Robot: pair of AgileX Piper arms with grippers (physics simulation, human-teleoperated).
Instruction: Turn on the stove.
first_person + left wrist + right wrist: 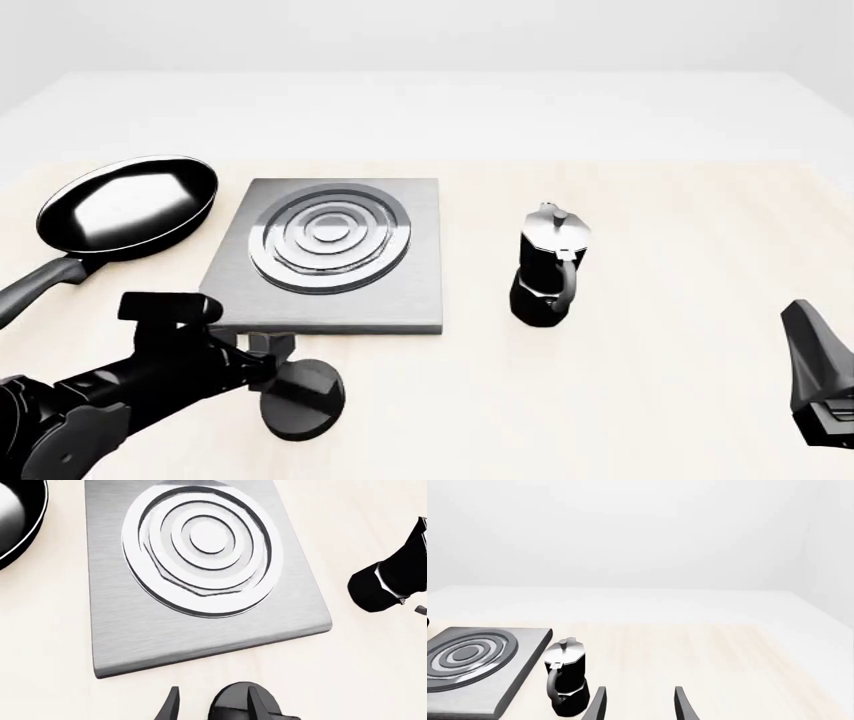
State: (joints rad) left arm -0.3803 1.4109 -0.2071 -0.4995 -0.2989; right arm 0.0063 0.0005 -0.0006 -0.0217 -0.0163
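While the pale table (641, 330) carries a brushed-grey square stove (227, 270) with raised concentric rings at left of centre, between a frying pan (127, 205) and a black moka pot (547, 265), the left gripper (212, 705) straddles the black knob (304, 398) at its near edge, fingers spread, and the right gripper (637, 702) hangs open.

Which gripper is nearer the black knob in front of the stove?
Left. The left gripper is right at the knob, fingers straddling it in its wrist view. The right gripper sits far off by the table's right edge, past the moka pot.
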